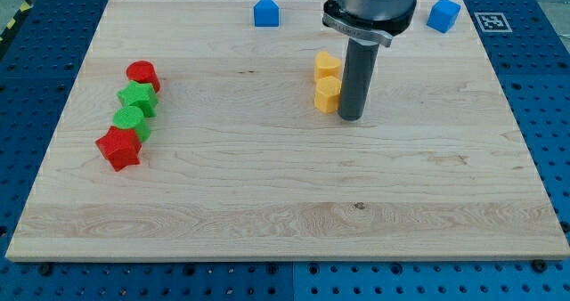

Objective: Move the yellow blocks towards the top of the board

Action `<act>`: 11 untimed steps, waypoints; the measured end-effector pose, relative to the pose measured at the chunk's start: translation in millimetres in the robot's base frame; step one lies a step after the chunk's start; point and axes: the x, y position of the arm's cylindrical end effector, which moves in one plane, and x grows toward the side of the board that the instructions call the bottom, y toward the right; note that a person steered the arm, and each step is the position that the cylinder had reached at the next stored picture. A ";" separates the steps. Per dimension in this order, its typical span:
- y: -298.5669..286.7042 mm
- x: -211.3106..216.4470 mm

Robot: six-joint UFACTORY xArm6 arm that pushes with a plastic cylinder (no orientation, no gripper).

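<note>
Two yellow blocks sit touching near the board's upper middle: a heart-shaped one (327, 66) above and a hexagon-like one (327, 94) below it. My rod comes down from the view's top, and my tip (351, 117) rests on the board just right of the lower yellow block, touching or nearly touching its right side.
A blue house-shaped block (266, 12) and a blue cube-like block (443, 15) lie near the top edge. At the left a diagonal row runs downward: red cylinder (142, 75), green star (138, 98), green cylinder (130, 121), red star (119, 148). The wooden board (285, 203) lies on a blue pegboard table.
</note>
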 end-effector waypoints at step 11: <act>35.1 28.7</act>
